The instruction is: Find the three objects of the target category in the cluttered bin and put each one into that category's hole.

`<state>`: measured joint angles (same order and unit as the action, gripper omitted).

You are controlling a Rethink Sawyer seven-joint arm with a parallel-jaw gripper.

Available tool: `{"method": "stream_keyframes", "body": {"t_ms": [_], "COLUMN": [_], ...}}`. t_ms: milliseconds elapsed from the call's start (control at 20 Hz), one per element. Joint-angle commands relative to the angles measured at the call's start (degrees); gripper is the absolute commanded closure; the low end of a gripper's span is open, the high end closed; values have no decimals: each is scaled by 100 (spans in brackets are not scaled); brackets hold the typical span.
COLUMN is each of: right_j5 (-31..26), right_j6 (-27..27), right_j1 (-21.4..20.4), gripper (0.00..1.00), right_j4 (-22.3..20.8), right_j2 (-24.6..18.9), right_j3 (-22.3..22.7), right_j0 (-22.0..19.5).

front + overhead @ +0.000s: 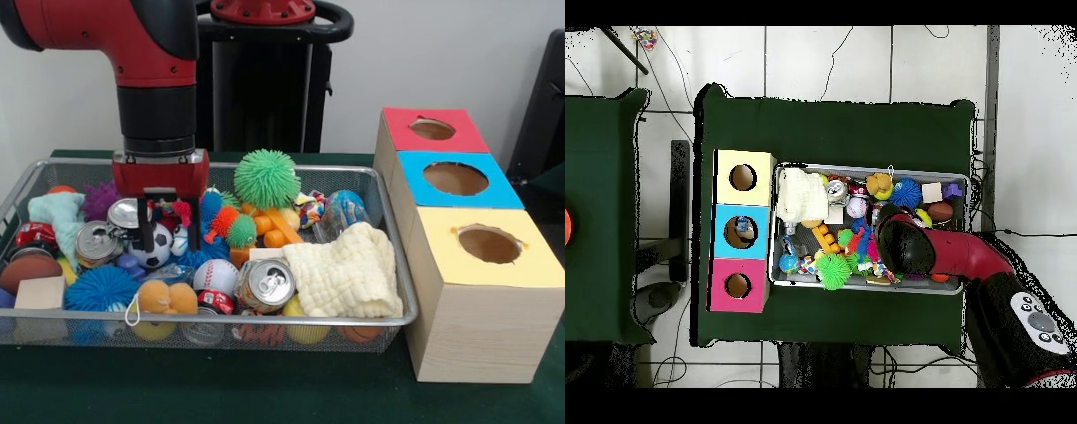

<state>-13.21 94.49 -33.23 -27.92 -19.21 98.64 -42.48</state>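
From my station I read the front view left to right: the large silver wire-mesh bin (388,320) on the dark green tabletop (291,393) is packed with toys, and my red and black end effector (168,228) hangs low in its left half, black fingers spread a little apart around nothing, just over a black-and-white toy football (157,247) and beside a shiny silver drink can (95,242). Right of the green spiky ball (267,177), against the far wall, I think one crinkly clear plastic bottle (340,212) lies. The round hole in the red-topped wooden box (433,129) looks empty, but the blue-topped one holds a bottle, so I judge two bottles remain.
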Motion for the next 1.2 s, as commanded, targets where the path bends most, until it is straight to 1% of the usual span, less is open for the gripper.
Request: {"method": "stream_keyframes", "body": {"t_ms": [50,400,600,800,900,1000,1200], "right_j5": [-55,-127,-396,-539,-440,-262,103], "right_j6": [496,603,623,656,661,663,709], "right_j1": [106,272,365,458,672,988,1513], "gripper": [0,0,0,0,0,0,0], "right_j4": [-34,57,230,365,364,327,226], "right_j2": [89,206,256,347,402,475,599], "right_j3": [136,-119,-488,-712,-886,-1099,-1230], "right_j0": [-33,163,334,484,541,590,615]}}
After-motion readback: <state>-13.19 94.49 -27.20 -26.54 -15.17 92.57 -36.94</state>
